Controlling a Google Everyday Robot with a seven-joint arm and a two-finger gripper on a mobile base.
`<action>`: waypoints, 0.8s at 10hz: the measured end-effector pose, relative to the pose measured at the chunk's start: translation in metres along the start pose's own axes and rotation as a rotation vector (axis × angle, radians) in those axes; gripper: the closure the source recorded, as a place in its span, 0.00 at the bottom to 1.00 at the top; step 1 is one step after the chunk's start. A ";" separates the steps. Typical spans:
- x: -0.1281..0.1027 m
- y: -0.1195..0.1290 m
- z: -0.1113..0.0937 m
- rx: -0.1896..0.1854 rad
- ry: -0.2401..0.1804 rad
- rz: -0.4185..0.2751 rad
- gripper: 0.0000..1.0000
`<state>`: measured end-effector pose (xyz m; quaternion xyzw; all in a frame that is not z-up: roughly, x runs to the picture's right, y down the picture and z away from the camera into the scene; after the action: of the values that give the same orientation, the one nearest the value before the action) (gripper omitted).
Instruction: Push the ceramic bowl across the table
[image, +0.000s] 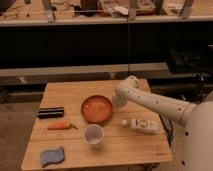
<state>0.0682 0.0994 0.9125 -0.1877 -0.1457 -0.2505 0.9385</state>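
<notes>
Gripper (118, 100): just right of frame centre, at the right rim of the ceramic bowl (97, 109); open or closed, I cannot tell. Bowl: middle of the table (125, 150). Risks, as I judge them:
- a leftward push drives it into the black bar (50, 112) or carrot (60, 125)
- a downward skew clips the white cup (93, 135)
- the arm sweeps the lying bottle (140, 125)

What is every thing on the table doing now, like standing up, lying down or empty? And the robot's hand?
ceramic bowl: upright, looks empty, on the table.
gripper: beside the bowl's right rim.
white cup: upright, looks empty.
white bottle: lying on its side.
carrot: lying flat.
black box: lying flat.
blue sponge: lying flat.
</notes>
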 end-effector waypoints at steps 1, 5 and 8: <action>-0.001 0.000 0.001 -0.003 0.000 0.000 0.96; -0.011 -0.009 0.006 -0.013 -0.001 -0.015 0.96; -0.016 -0.015 0.009 -0.022 0.001 -0.023 0.96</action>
<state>0.0448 0.0974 0.9183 -0.1960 -0.1445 -0.2629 0.9336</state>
